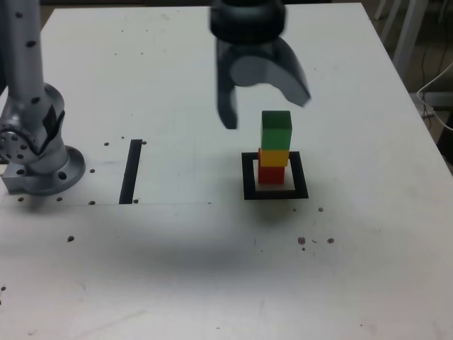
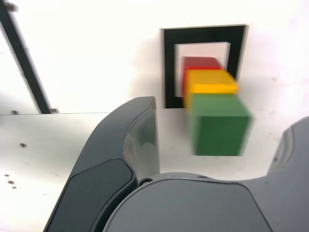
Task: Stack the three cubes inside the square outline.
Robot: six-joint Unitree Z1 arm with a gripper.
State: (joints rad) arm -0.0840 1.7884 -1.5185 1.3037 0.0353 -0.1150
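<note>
The three cubes stand as one tower inside the square outline [image 1: 275, 195]: red cube [image 1: 271, 173] at the base, yellow cube [image 1: 274, 156] on it, green cube [image 1: 276, 129] on top. The wrist view looks down on the same tower, with green cube [image 2: 219, 126], yellow cube [image 2: 211, 82], red cube [image 2: 200, 62] and square outline [image 2: 170, 67]. My gripper [image 1: 267, 110] hangs just above and behind the green cube, open, its fingers [image 1: 226, 99] spread wider than the cube and touching nothing. Nothing sits between them.
A narrow black strip [image 1: 131, 171] lies on the white table [image 1: 212, 269] toward the exterior view's left. The arm's metal base [image 1: 35, 156] stands at the far left. Small screw holes dot the tabletop. Chair legs and a cable lie beyond the right edge.
</note>
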